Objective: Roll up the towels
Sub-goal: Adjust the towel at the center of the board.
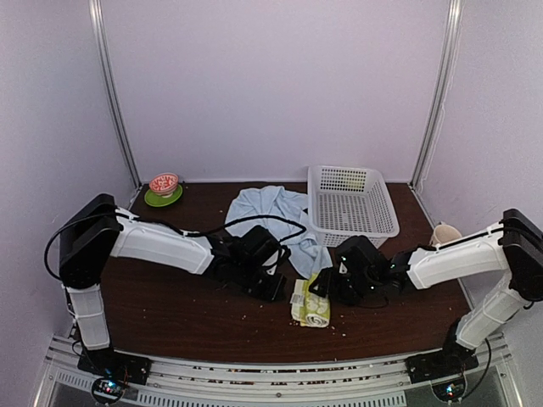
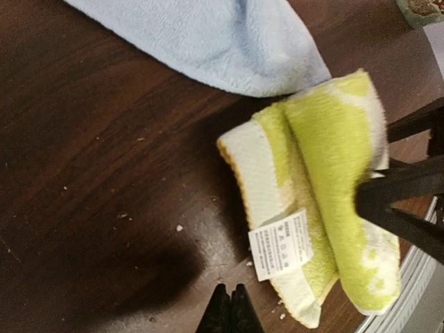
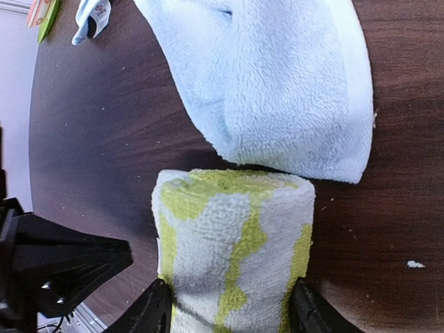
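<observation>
the right gripper (image 3: 230, 311) is clasping the rolled yellow-green towel (image 3: 236, 236) by its two sides near the table's (image 1: 170, 314) front edge, right of centre, probably to stop the roll springing open. the left gripper (image 2: 231, 309) is hanging clenched and empty just beside it, while the light-blue towel (image 1: 267, 208) is lying crumpled toward the back edge, not yet rolled.

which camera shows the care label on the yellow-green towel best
Left wrist: the white care label lies face up on the yellow-green towel, print lines visible though unreadable. The top external view shows the towel small, with no label discernible. The right wrist view shows only the towel's end, no label.
</observation>
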Tool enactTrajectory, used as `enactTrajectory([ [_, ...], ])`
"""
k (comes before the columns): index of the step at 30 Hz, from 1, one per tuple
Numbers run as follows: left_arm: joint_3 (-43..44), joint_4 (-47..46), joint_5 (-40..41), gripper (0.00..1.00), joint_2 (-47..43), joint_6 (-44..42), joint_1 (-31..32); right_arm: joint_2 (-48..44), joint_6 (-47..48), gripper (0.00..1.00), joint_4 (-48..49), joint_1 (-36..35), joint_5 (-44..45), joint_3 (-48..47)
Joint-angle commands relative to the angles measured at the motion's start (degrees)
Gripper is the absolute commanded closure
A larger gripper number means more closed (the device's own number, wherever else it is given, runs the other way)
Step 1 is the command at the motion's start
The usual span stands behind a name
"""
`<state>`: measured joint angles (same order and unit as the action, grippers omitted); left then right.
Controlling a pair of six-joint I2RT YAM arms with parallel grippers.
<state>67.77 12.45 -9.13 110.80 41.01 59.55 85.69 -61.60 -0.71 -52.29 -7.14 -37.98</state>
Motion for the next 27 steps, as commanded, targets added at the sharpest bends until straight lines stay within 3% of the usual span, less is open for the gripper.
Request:
enactTrajectory([
  [1, -1.37, -0.89, 0.56, 1.00, -4.40, -0.36, -0.31, 3.61, 2.68, 0.43, -4.96, -1.60, 2.22, -4.65],
  [13, -3.79, -12.32, -6.75, 1.00, -7.05, 1.97, -0.23, 9.06, 1.49, 0.43, -5.67, -3.13, 3.02, -8.43],
  [21, -5.37, -9.89, -1.38, 1.00, -10.70, 0.99, -1.62, 2.04, 4.34, 0.23, -9.44, -3.52, 4.21, -8.03],
  [27, -6.85, -7.81, 1.69, 0.86, -13.37, -0.04, -2.94, -5.03, 6.24, 0.19, -11.56, -3.06, 5.20, -4.85],
])
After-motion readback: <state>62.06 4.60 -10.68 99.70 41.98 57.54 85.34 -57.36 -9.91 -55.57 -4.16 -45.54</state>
